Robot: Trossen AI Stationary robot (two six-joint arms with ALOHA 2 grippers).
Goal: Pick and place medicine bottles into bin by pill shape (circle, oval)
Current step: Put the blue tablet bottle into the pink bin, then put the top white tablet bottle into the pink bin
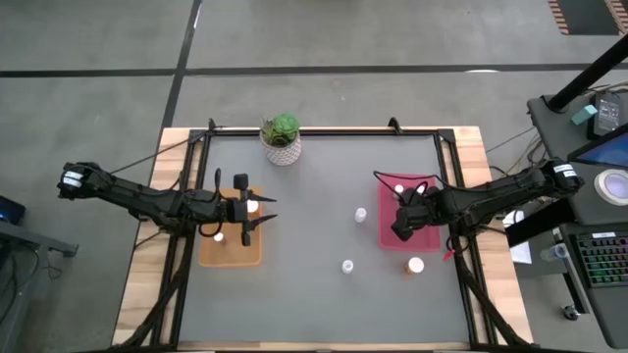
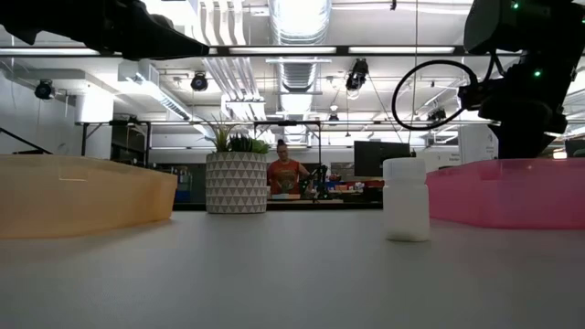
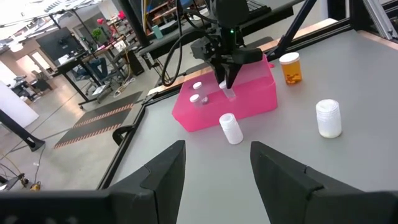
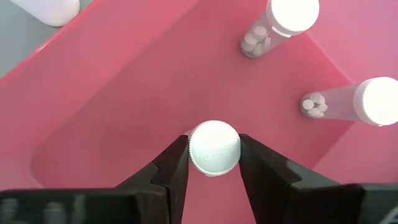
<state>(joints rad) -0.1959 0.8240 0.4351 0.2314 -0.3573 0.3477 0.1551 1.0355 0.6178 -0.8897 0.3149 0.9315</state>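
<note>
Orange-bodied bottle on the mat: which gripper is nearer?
Right. The right gripper is over the pink bin, right beside the orange-bodied bottle. The left gripper hovers over the orange bin, across the table.

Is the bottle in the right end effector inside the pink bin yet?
Inside: the right end effector holds the bottle above the pink bin floor.

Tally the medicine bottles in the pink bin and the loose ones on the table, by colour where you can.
Orange loose bottle: 1
White loose bottles: 2
White-capped bottles in the pink bin: 3, counting the held bottle in the right gripper jaws
Total: 6
The left gripper waits open over the orange bin.
</note>
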